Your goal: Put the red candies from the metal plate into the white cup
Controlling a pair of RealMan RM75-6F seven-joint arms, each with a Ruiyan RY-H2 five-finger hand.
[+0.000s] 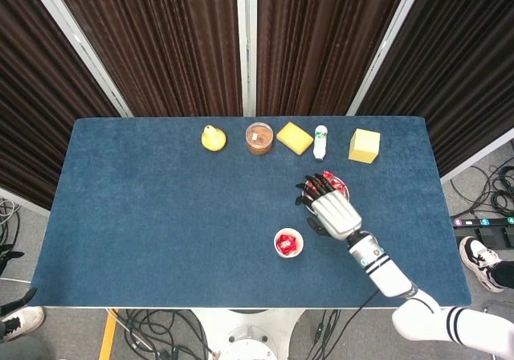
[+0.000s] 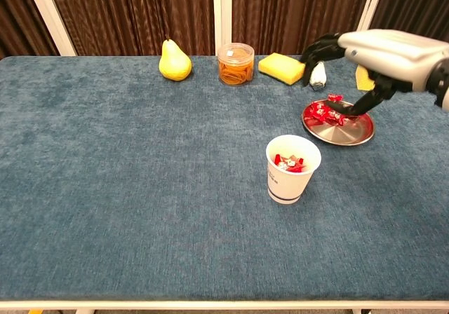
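metal plate (image 1: 344, 202) mostly under right hand (image 1: 332, 208)

The table (image 2: 126, 188) is covered in deep blue cloth. The candies (image 2: 325, 111) are red, on a silver plate (image 2: 351, 134); more red shows in the white cup (image 2: 291, 177), which has a dark band near its base. The pear (image 2: 174, 61) is yellow, the jar (image 2: 236, 63) holds orange, both sponges (image 2: 280, 67) are yellow. The hand (image 2: 379, 55) is white with black fingers (image 2: 319, 48). The curtains (image 1: 161, 38) are dark brown.

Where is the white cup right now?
The white cup stands near the table's front, right of middle in the chest view, just front-left of the metal plate.
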